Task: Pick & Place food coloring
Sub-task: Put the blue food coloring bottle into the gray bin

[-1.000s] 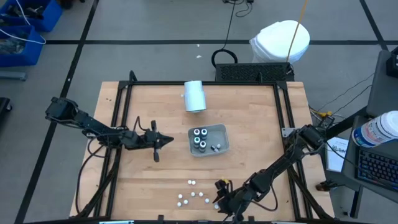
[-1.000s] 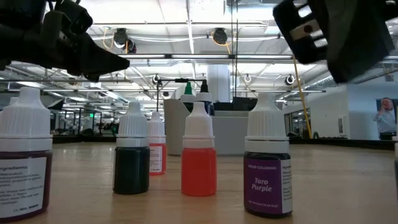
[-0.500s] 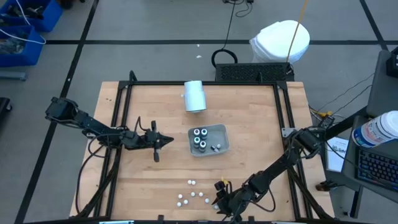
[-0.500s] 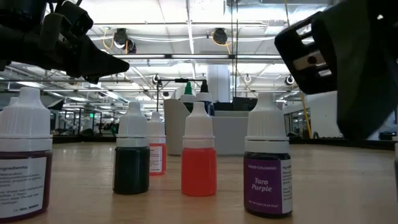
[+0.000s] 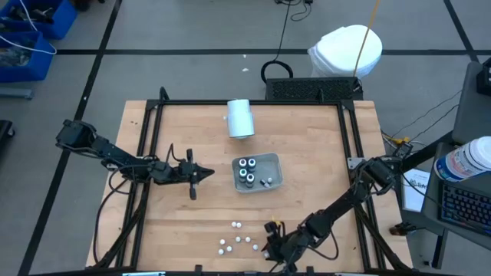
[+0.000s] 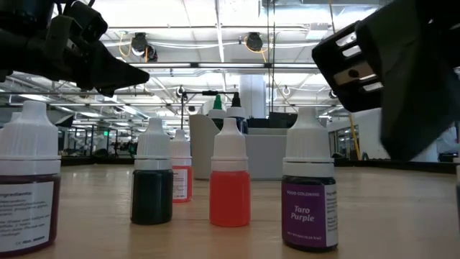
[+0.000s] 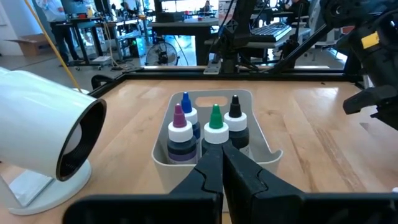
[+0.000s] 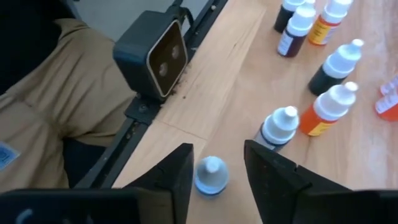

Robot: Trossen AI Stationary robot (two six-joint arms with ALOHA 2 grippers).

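The right gripper [image 8: 214, 171] hangs low at the near edge of the counter [image 5: 307, 153], fingers open around a white-capped bottle [image 8: 211, 175] that stands between them but is not yet pinched. More loose bottles stand close by: a dark one with a white cap [image 8: 277, 127], an orange one [image 8: 325, 109], and others farther along. From above they show as a cluster of small white caps [image 5: 236, 239] near the front edge, just left of the right gripper [image 5: 274, 247].

4 bottles already stand in the grey tray [image 7: 264, 140]: purple [image 7: 179, 134], blue [image 7: 186, 113], green [image 7: 215, 129] and black [image 7: 235, 118] caps. The left gripper [image 7: 221, 163] waits beside the tray with its fingers closed together and empty.

To do this grasp well, I would centre the fingers on the bottle's body, below the cap, close squarely, and lift straight up so the neighbours are not knocked over.
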